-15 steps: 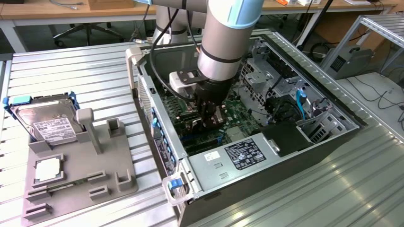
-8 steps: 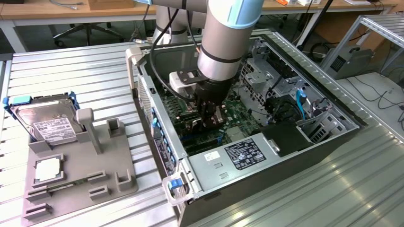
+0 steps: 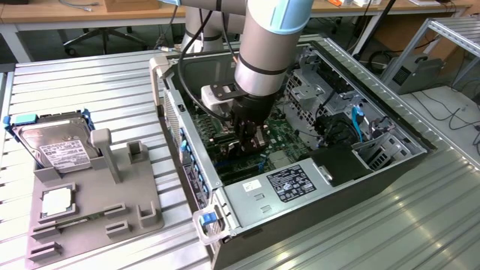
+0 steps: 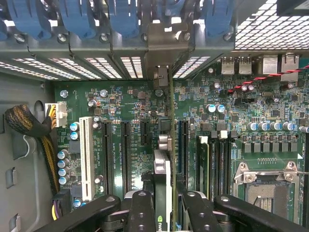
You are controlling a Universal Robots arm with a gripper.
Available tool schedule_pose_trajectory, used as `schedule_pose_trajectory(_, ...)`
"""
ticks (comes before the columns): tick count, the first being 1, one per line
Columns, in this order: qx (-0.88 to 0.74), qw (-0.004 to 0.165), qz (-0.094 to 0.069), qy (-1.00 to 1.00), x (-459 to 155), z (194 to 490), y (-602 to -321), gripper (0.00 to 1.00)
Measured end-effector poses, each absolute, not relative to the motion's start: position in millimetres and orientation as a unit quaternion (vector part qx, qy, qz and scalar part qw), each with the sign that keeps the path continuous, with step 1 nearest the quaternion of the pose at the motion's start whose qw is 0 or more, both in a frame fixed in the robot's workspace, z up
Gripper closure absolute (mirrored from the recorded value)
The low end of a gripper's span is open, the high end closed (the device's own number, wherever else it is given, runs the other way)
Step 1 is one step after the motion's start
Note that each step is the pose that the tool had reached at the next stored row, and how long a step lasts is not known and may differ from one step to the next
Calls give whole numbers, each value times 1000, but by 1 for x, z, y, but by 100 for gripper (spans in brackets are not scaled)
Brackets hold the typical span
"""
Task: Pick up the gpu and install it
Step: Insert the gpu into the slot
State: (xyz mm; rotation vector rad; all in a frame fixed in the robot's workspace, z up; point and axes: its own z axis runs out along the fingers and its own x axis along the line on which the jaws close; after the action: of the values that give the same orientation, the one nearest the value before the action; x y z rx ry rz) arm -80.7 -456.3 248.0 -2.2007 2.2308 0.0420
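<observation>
My gripper (image 3: 246,142) reaches down into the open computer case (image 3: 174,121), just above the green motherboard (image 3: 281,138). It is opening to let go of the gpu (image 4: 163,162), a thin dark card that I see edge-on between the two black fingers (image 4: 141,210). The card stands upright over the motherboard (image 4: 120,96), among the long black expansion slots (image 4: 124,150) and close beside the dark blue slot (image 4: 184,145). Its silver bracket (image 4: 161,46) lies against the case's rear slot openings. Whether the card's edge sits in a slot I cannot tell.
A hard drive with blue rails (image 3: 56,142) and a small silver CPU (image 3: 57,201) rest on the grey fixture tray (image 3: 112,202) at the exterior view's left. Inside the case are the power supply (image 3: 291,183), a cable bundle (image 4: 26,123), blue slot clips (image 4: 72,19) and the CPU socket (image 4: 270,188).
</observation>
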Motion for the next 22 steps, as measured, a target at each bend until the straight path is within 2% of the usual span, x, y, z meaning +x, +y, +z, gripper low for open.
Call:
schedule_pose_trajectory(4,-702,5,14,712,-81,248,-456,73)
schedule_pose_trajectory(6,-702,4,13,712,-81,248,-456,60)
schedule_pose_trajectory(8,-702,4,13,712,-81,248,-456,60)
schedule_pose_trajectory(9,-702,4,13,712,-81,248,-456,53)
schedule_pose_trajectory(16,-702,4,13,712,-81,253,-456,53)
schedule_pose_trajectory(22,-702,4,13,712,-81,271,-456,53)
